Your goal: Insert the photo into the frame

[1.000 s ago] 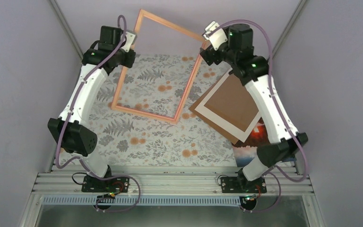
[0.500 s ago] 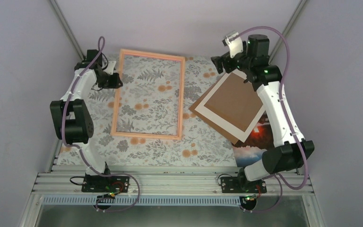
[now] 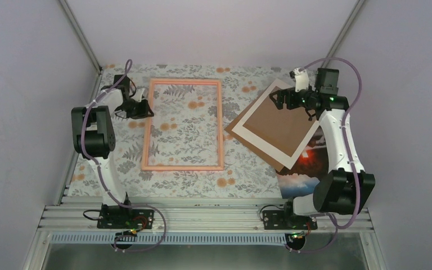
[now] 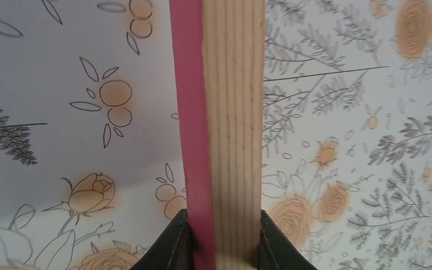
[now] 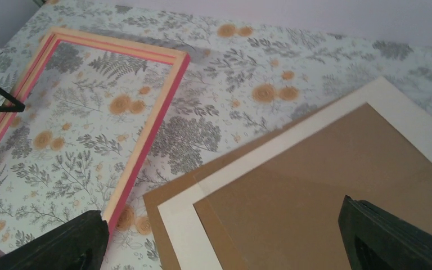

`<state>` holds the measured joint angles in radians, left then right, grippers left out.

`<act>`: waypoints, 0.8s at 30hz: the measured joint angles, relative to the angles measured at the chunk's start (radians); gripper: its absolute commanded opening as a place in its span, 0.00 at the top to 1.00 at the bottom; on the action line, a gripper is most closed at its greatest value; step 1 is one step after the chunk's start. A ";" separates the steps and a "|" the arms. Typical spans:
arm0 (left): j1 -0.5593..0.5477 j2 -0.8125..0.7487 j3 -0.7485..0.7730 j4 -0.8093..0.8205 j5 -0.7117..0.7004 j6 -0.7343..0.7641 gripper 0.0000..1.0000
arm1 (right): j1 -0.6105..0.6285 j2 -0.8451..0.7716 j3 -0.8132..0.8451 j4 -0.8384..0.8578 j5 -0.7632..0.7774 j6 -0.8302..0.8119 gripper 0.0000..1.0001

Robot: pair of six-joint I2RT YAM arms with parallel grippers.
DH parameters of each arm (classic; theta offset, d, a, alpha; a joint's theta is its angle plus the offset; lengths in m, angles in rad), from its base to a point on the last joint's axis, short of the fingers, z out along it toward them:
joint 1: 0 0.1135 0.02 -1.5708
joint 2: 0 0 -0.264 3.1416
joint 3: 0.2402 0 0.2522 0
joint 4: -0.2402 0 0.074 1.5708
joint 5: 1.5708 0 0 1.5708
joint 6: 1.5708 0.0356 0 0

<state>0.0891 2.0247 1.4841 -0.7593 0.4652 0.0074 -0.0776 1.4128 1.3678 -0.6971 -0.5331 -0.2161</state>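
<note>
My left gripper [image 4: 223, 239] is clamped on the thin pink rectangular frame [image 3: 220, 126] (left rail, upper left). My right gripper [image 5: 228, 239] gapes over the brown board [image 3: 275, 121].

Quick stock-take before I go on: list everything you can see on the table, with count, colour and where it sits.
frame: one, pink with bare wood, flat on the cloth, left of centre.
mat: one, white with an open centre, right side, lying on the backing board.
backing board: one, brown, under the mat, showing through its opening and past its left edge.
photo: one, red-orange and dark, near right, mostly covered by the mat and board.
tablecloth: one, pale with grey ferns and orange flowers, over the table.
left gripper: one, black, jaws shut on the frame's left rail.
right gripper: one, black, jaws open, above the mat, holding nothing.
</note>
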 measured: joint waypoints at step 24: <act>-0.012 0.006 0.001 0.041 -0.126 0.108 0.00 | -0.456 0.079 -0.142 -0.133 -0.152 0.011 0.07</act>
<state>0.0769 2.0304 1.4849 -0.7181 0.3393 0.1158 -0.5335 1.4914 1.2259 -0.8303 -0.6853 -0.2047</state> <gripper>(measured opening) 0.972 0.960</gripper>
